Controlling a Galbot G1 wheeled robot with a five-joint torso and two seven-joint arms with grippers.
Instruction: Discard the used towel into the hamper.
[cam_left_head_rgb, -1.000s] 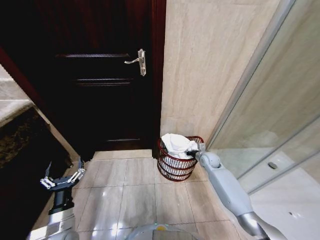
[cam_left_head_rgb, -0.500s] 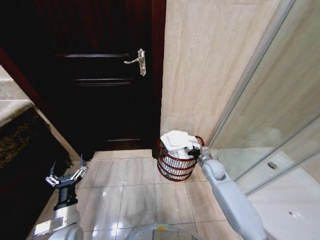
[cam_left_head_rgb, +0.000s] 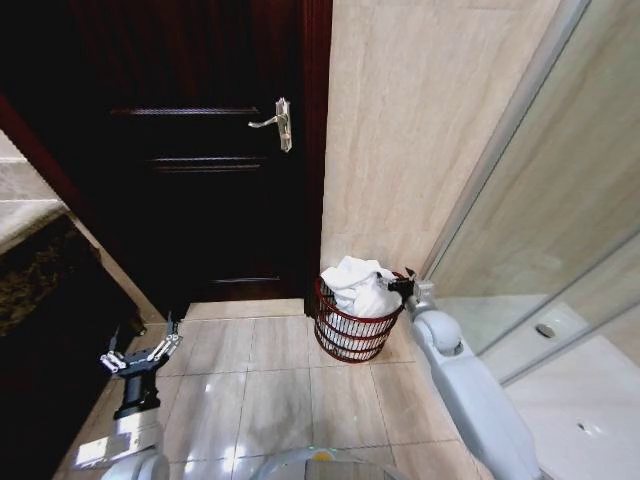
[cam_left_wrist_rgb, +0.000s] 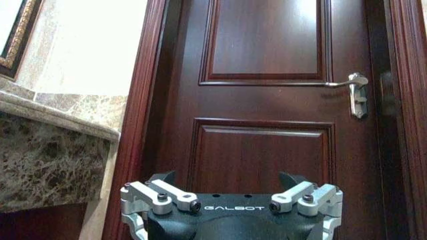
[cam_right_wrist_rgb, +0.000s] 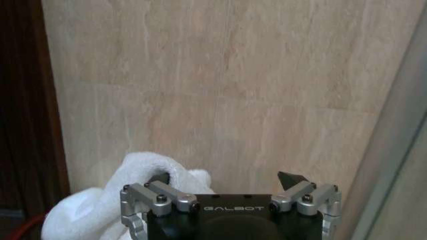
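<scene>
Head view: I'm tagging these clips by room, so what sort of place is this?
Most likely a bathroom: beige tiled walls and floor, a glass shower screen on the right, and a hamper holding a white towel beside a dark wooden door.

Pale grey, smooth-shelled right arm (cam_left_head_rgb: 470, 395) with a rounded joint, ending in a black right gripper (cam_left_head_rgb: 405, 287). Left gripper (cam_left_head_rgb: 140, 352): black wrist column, silver metal linkage fingers (cam_left_head_rgb: 163, 348), dark pointed tips. Black housing (cam_left_wrist_rgb: 230, 220) lettered "GALBOT" in white, flanked by silver hinge blocks with dark round screws. Curved pale grey base rim (cam_left_head_rgb: 310, 458).
</scene>
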